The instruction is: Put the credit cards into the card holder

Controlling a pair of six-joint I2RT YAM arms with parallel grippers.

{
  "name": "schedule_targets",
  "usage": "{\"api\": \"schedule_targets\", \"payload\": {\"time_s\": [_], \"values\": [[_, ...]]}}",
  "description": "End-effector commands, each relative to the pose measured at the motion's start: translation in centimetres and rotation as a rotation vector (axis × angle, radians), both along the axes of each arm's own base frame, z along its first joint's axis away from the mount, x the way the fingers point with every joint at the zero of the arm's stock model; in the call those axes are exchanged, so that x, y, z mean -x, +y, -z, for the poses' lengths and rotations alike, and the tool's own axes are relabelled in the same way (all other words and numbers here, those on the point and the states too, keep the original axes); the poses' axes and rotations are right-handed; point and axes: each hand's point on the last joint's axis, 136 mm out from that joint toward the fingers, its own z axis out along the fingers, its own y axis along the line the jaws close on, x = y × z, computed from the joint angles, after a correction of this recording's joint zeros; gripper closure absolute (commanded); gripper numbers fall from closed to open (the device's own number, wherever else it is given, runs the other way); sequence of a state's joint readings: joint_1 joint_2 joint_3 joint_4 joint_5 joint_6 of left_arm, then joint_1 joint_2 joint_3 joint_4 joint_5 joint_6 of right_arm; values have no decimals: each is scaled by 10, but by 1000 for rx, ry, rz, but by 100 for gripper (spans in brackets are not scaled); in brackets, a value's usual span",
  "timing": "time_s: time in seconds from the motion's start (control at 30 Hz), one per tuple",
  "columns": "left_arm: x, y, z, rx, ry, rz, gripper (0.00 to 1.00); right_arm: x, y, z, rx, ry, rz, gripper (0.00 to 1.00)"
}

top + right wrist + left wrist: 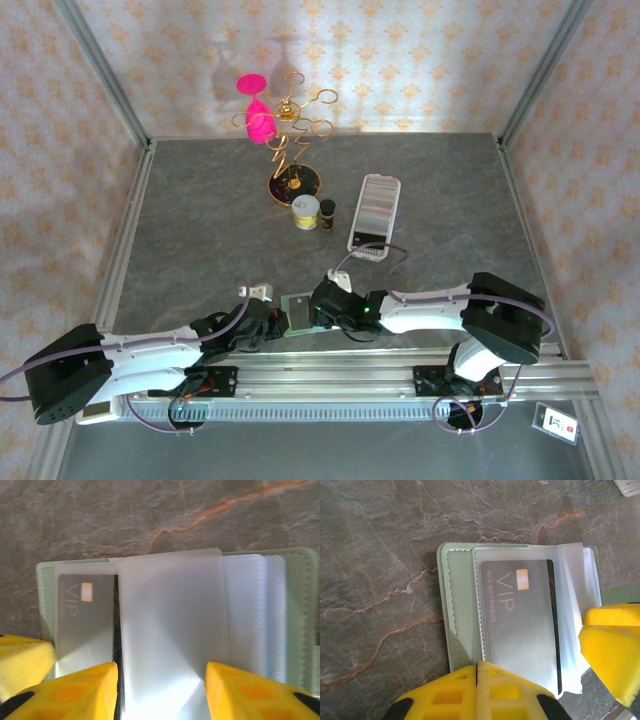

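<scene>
yellow fingers of the left gripper (477, 672) sat closest to its lens, closed tight together and bearing, as we judged, on the near edge of the card holder (457, 605). the holder lay open on the table (200, 220) between the two arms. one dark card (520, 615) marked vip was seated in a clear pocket of the holder. the right gripper (160, 672) stood with its fingers apart, and a loose clear leaf (170, 610) lay between them unpinched.

risks noted: the free leaf could flop back over the filled pocket, or snag a fingertip when that arm lifts. if the left press slipped, the holder could slide or fold shut. the seated card could creep out of the pocket's open edge.

surroundings: more cards (378, 205) stood in a row in a tray (368, 250) further back, well apart from the holder. a jar (306, 213) and a small dark bottle (326, 213) stood just beside the tray, with a wire stand (292, 184) behind them. we judged these three the likeliest to be knocked on a reach to the tray.
</scene>
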State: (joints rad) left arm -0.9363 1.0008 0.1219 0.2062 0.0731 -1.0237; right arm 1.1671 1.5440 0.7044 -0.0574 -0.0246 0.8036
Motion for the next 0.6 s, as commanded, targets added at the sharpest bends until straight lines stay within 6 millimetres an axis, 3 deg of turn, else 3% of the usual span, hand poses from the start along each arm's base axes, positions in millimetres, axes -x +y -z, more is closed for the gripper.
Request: {"api": "schedule_targets", "payload": {"time_s": [0.0,0.2,0.33,0.57], "values": [[10,13,16,-54,41,-7,97,6,9,5,-23,29,-22,50],[8,8,9,-25,29,-1,89,4,27,-9,-118,24,-29,50],[7,10,5,-1,9,-14,74,5,37,-15,-185,31,-38,51],[5,11,-4,23,-15,-28,70,8,47,-14,-260,55,-37,52]]}}
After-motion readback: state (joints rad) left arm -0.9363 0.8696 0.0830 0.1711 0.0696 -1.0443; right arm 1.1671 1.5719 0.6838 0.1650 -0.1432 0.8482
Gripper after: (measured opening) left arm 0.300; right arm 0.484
